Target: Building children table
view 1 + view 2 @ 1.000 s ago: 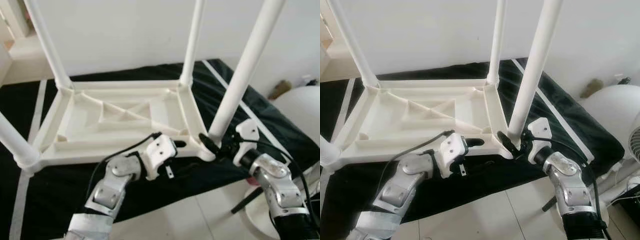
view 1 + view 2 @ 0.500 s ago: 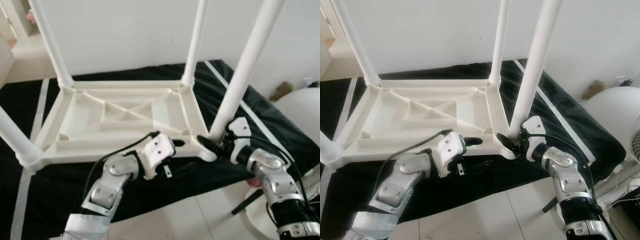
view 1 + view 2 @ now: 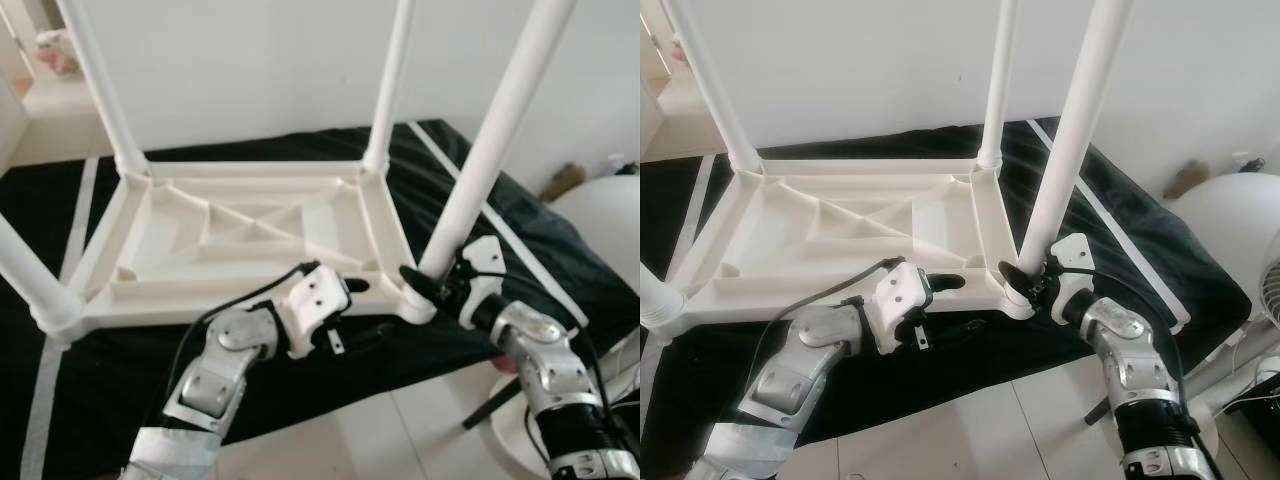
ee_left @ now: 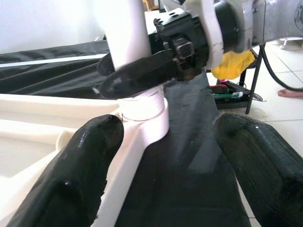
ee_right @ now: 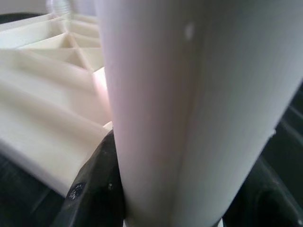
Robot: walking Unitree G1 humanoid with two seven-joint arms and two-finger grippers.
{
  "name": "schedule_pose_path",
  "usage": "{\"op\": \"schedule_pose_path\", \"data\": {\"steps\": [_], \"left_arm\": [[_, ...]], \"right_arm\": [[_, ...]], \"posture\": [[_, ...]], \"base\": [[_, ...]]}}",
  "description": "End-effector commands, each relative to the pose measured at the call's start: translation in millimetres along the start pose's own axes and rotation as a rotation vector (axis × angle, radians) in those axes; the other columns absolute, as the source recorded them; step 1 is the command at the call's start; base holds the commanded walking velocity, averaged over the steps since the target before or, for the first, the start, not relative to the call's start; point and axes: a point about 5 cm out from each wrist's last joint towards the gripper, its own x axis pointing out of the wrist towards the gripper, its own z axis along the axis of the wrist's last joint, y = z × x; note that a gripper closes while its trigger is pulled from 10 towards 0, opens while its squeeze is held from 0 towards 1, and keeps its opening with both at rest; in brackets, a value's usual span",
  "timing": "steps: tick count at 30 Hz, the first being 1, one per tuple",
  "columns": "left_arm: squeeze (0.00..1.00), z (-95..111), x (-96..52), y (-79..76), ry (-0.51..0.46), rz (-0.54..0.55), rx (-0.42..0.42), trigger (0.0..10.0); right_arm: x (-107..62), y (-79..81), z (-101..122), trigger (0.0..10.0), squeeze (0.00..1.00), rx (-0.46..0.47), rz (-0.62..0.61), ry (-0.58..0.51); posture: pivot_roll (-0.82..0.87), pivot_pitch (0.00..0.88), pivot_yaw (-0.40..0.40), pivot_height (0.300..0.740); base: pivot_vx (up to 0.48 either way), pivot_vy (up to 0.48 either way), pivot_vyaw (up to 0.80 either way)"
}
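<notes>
While right hand (image 3: pixel 1025 283) clamps near-corner leg (image 3: pixel 1072 140), left hand (image 4: pixel 161 156) spread wide: brace tabletop frame (image 3: pixel 250 235), twist leg fully home.

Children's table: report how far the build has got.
Done: the upturned white tabletop lies on the black cloth with all four legs standing in its corner sockets. In hand: the right gripper clamps the near-right leg at its base, while the left gripper, jaws open, straddles the tabletop's near rim. Left: apparently seating that leg, then turning the table upright.
</notes>
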Motion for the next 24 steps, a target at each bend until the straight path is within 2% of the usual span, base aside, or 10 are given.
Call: {"op": "schedule_pose_path", "data": {"steps": [1,3,6,7,9,12,15,18,21,24], "left_arm": [[0.00,0,1.1,0.2,-0.004,0.043,-0.012,10.0],[0.00,2,3.4,-0.7,-0.012,0.040,-0.020,10.0],[0.00,3,3.3,-2.4,-0.021,0.038,-0.033,10.0],[0.00,3,3.3,-2.4,-0.021,0.038,-0.033,10.0],[0.00,2,2.9,-3.0,-0.020,0.042,-0.040,10.0],[0.00,2,2.9,-3.5,-0.021,0.042,-0.043,10.0],[0.00,2,5.0,-5.2,-0.027,0.041,-0.049,10.0],[0.00,3,5.4,-5.1,-0.031,0.041,-0.051,10.0],[0.00,3,5.2,-4.6,-0.032,0.041,-0.054,10.0],[0.00,3,4.9,-4.5,-0.031,0.036,-0.052,10.0]], "right_arm": [[0.1,1.1,-9,10.0,0.00,0.030,-0.064,0.037],[4.7,7.0,-9,10.0,0.00,0.038,-0.163,0.015],[7.2,18.8,-9,10.0,0.00,0.115,-0.320,-0.007],[7.2,18.8,-9,10.0,0.00,0.115,-0.320,-0.007],[6.0,22.3,-12,10.0,0.00,0.165,-0.459,-0.001],[6.1,25.9,-13,10.0,0.00,0.189,-0.528,0.003],[7.4,41.4,-13,10.0,0.00,0.265,-0.746,0.001],[9.9,49.9,-13,10.0,0.00,0.318,-0.777,-0.006],[12.7,53.8,-7,10.0,0.00,0.320,-0.735,-0.036],[10.4,50.4,-4,10.0,0.00,0.310,-0.730,-0.043]], "posture": [[-0.04,0.024,-0.019,0.740],[-0.04,0.027,-0.019,0.740],[-0.05,0.029,-0.021,0.740],[-0.05,0.029,-0.021,0.740],[-0.05,0.034,-0.022,0.740],[-0.06,0.036,-0.021,0.740],[-0.06,0.038,-0.026,0.740],[-0.05,0.038,-0.025,0.740],[-0.06,0.038,-0.020,0.740],[-0.06,0.037,-0.020,0.740]], "base": [[0.000,0.000,0.00],[0.000,0.000,0.00],[0.000,0.000,0.00],[0.000,0.000,0.00],[0.000,0.000,0.00],[0.000,0.000,0.00],[0.000,0.000,0.00],[0.000,0.000,0.00],[0.000,0.000,0.00],[0.000,0.000,0.00]]}}
